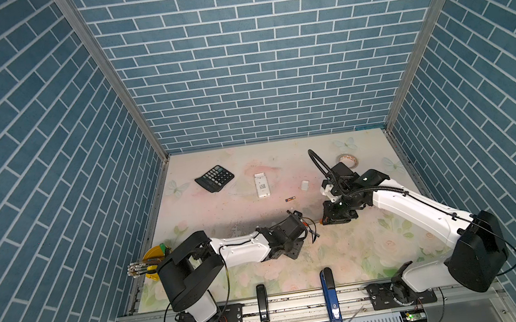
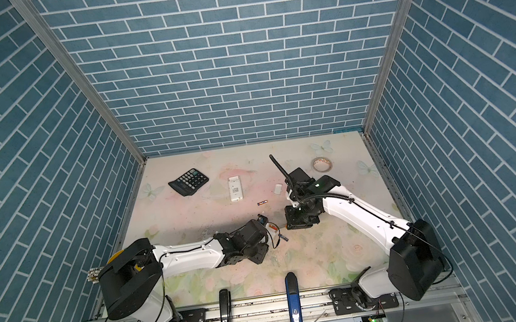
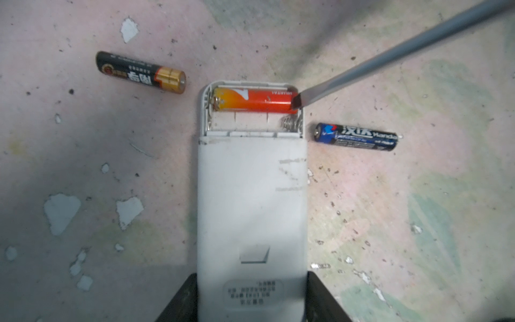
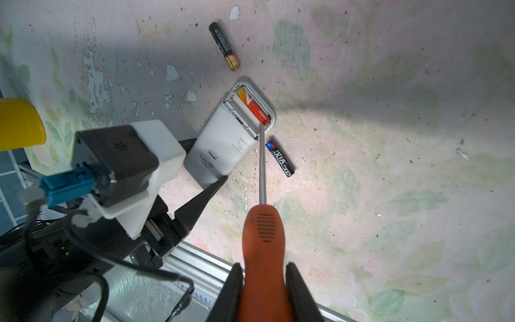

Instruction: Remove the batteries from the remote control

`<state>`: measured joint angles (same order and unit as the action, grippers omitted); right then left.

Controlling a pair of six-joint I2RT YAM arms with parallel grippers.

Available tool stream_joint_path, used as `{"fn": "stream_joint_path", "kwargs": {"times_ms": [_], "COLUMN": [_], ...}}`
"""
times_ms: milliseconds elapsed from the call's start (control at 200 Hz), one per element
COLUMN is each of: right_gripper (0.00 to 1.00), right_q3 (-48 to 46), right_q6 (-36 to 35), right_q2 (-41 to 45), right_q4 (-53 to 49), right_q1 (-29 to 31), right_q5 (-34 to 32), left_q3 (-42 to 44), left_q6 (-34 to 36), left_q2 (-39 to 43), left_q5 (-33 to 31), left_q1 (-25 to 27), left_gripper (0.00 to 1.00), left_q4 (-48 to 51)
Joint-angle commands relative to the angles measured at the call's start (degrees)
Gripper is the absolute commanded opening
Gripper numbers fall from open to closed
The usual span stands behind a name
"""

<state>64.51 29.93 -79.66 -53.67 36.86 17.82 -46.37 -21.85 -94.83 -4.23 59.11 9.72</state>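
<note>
left gripper (image 3: 252, 278) clamps remote (image 3: 250, 209) so it can't skid — right gripper (image 4: 263, 264) closed round screwdriver (image 4: 262, 237), blade wedged at end of orange battery (image 3: 255, 100) in open bay (image 3: 250, 122), looks set to lever it out. black-gold battery (image 3: 140, 72), blue battery (image 3: 356, 137) already loose beside remote.

Items on the floral table (image 1: 346, 251): a black calculator (image 1: 215, 178) is laid far left, a tape roll (image 2: 321, 164) far right. A black stapler (image 1: 262, 303) and a blue stapler (image 1: 330, 294) are set along the near edge, and a yellow container (image 1: 155, 251) near left.
</note>
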Motion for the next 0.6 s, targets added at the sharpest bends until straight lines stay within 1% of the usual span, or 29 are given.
{"fn": "stream_joint_path", "kwargs": {"times_ms": [0,225,595], "right_gripper": [0.00,0.00,0.00], "right_q3": [-2.0,-2.3,-2.7], "right_q6": [-1.0,-1.1,-0.1], "right_q2": [1.4,2.0,1.6], "right_q4": [-2.9,-3.5,-1.2], "right_q1": [-0.1,-0.4,-0.7], "right_q5": [-0.6,-0.9,-1.3], "left_q3": [3.9,4.0,4.3], "left_q6": [-0.2,-0.4,-0.5], "left_q2": [-4.6,-4.4,-4.2], "left_q5": [1.0,1.0,0.9], "left_q1": [-1.0,-1.1,-1.1], "left_gripper": [0.28,0.28,0.28], "left_q4": [11.3,11.2,11.3]}}
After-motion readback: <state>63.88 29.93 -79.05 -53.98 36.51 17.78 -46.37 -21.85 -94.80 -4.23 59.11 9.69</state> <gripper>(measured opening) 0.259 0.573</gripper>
